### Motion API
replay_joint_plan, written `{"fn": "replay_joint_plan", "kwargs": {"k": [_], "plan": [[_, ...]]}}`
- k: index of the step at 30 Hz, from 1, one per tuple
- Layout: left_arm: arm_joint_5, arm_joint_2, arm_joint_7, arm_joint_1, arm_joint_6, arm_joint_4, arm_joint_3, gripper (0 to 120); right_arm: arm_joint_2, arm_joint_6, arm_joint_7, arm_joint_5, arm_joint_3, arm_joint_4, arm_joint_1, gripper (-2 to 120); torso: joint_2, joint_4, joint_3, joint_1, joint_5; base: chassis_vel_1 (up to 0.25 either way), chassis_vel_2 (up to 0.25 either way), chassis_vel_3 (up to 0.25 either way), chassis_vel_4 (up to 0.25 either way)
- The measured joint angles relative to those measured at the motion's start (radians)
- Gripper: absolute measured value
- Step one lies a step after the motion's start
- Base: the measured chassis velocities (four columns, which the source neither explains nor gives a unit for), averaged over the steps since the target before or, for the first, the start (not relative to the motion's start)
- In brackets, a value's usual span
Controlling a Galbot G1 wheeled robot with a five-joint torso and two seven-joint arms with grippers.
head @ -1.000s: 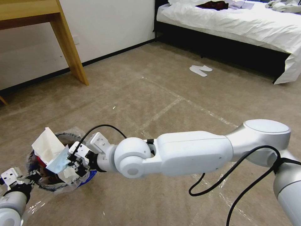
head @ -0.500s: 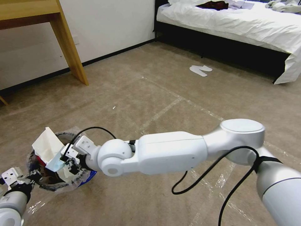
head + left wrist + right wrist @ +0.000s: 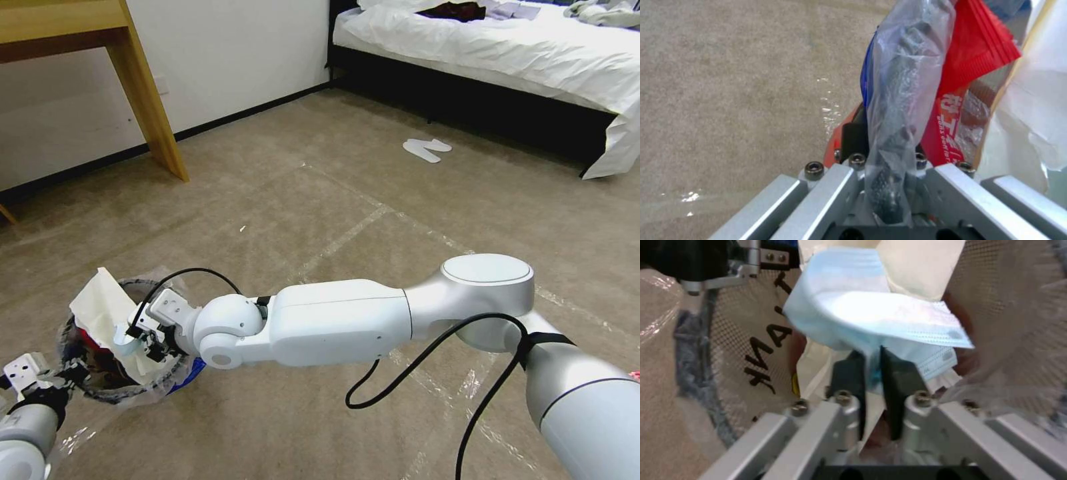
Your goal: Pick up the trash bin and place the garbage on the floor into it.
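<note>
Trash bin (image 3: 100, 390) is held off the carpet at my lower left, my left gripper (image 3: 889, 156) clamped on its bagged rim. Inside: cream-white paper sticking up above the rim, white tissue (image 3: 1036, 110), red packet (image 3: 971, 83). My right gripper (image 3: 871, 368) sits over the opening, fingers (image 3: 900, 380) starting to open around the blue mask (image 3: 871, 316)
</note>
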Motion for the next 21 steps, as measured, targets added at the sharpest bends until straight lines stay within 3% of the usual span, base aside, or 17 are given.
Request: {"fn": "replay_joint_plan", "kwargs": {"k": [21], "plan": [[0.008,-0.004,-0.001,-0.004,0.000,0.020,0.003,0,-0.073,0.007,0.004,0.017,0.028,0.117,0.032,90,0.000,0.0000,0.000,0.000,0.0000,0.000,0.000,0.000,0.000]]}}
